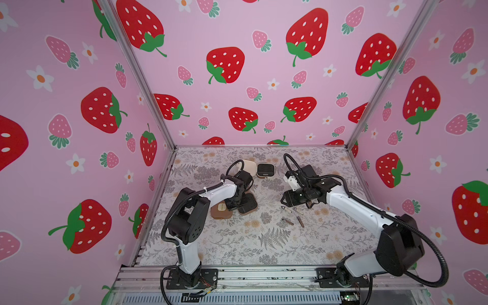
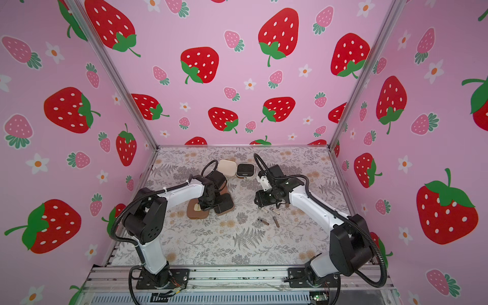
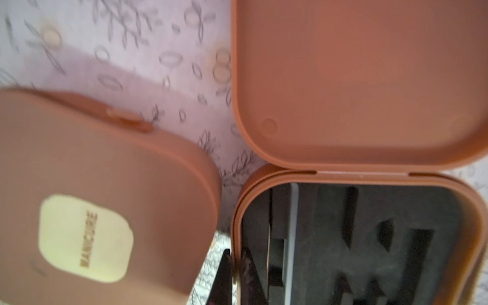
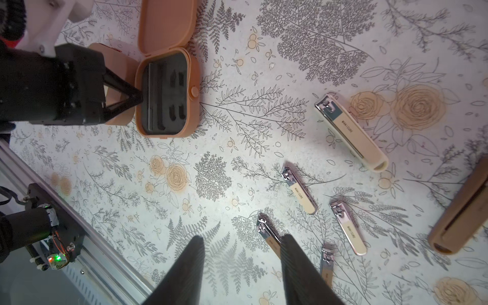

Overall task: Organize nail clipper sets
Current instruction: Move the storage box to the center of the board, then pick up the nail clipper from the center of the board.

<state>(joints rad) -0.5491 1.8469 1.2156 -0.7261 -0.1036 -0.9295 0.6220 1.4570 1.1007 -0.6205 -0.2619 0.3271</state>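
Observation:
An open brown case point(image 3: 343, 177) lies with its lid point(image 3: 356, 79) flat and its black slotted inside bare; it also shows as the open brown case point(image 1: 248, 203) point(image 4: 166, 92). My left gripper point(image 3: 236, 266) point(image 4: 140, 98) is shut on its side rim, one finger inside, one outside. A closed brown case point(image 3: 111, 171) point(image 1: 221, 211) with a cream patch lies beside it. My right gripper point(image 4: 243, 237) point(image 1: 284, 201) hovers open over several loose nail clippers point(image 4: 299, 190) point(image 1: 287, 221), nothing between its fingers. One clipper point(image 4: 269, 235) is partly hidden behind a finger.
An open cream case point(image 1: 249, 166) with its black-lined half point(image 1: 266, 170) lies at the back middle. A large cream clipper point(image 4: 351, 132) and a large brown one point(image 4: 459, 211) lie beyond the small ones. The metal rail point(image 1: 264, 274) runs along the front edge.

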